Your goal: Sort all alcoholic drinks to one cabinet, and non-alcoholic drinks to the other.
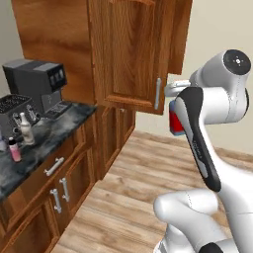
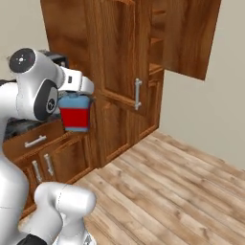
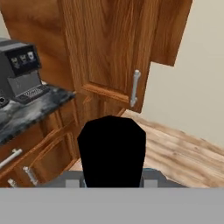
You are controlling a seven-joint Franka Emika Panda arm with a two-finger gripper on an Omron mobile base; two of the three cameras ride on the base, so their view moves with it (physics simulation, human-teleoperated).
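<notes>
My gripper (image 2: pixel 75 106) is shut on a red drink can with a blue top (image 2: pixel 75 116), held in the air in front of the tall reddish-brown cabinet (image 2: pixel 112 57). In the left base view a red sliver of the can (image 1: pixel 173 123) shows behind my forearm. The hand view has the can as a dark shape (image 3: pixel 111 151) between the fingers, pointing toward the cabinet door with its grey bar handle (image 3: pixel 135 87). That door stands open. To its right another cabinet door (image 2: pixel 189 36) hangs open, with shelves (image 2: pixel 156 45) showing behind it.
A dark stone counter (image 1: pixel 52 131) runs along the left over wooden drawers. On it stand a black coffee machine (image 1: pixel 39 81), a pale bottle (image 1: pixel 25 129) and a small pink bottle (image 1: pixel 15 149). Wood floor (image 2: pixel 177 191) lies open to the right, up to a beige wall.
</notes>
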